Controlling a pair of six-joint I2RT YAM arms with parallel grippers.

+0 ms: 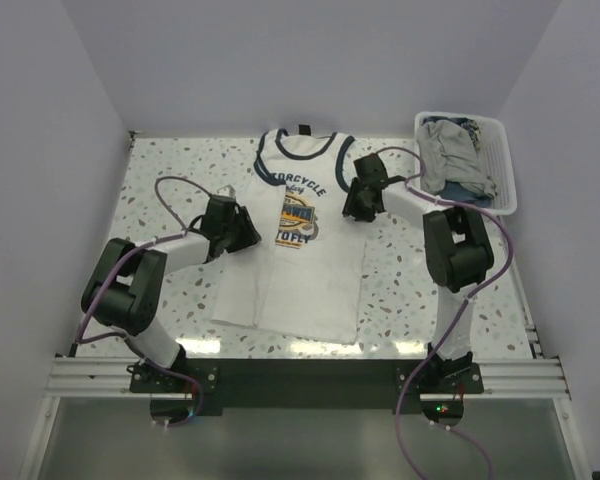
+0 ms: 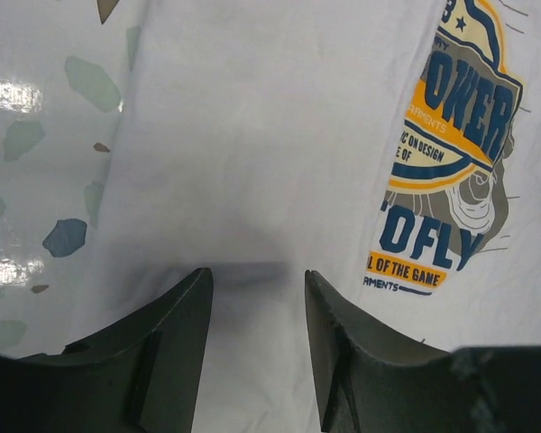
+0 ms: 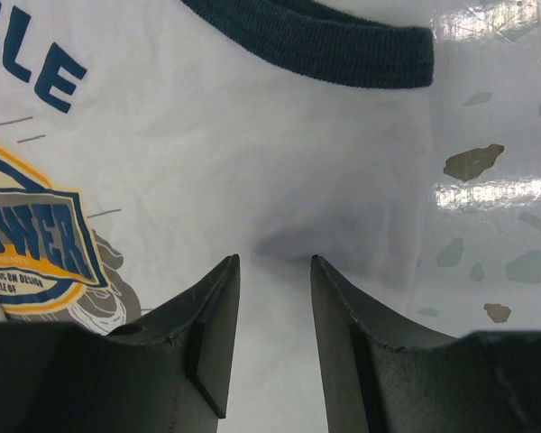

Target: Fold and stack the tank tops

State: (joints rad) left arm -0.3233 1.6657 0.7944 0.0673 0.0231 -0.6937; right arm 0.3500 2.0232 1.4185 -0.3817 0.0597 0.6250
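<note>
On table point(image 1: 400, 280), tank top point(image 1: 300, 290) lengthwise, neck far

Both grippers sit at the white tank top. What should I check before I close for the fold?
1. The white tank top lies on the table with its left side folded in, print up: ok.
2. The left gripper is open, over the shirt near its side edge: ok.
3. The right gripper is open, just short of the navy trim: ok.
4. Cloth lies between either gripper's jaws, ready to pinch: cannot tell.
5. The grey tank top is out of the way in the basket: ok.
</note>
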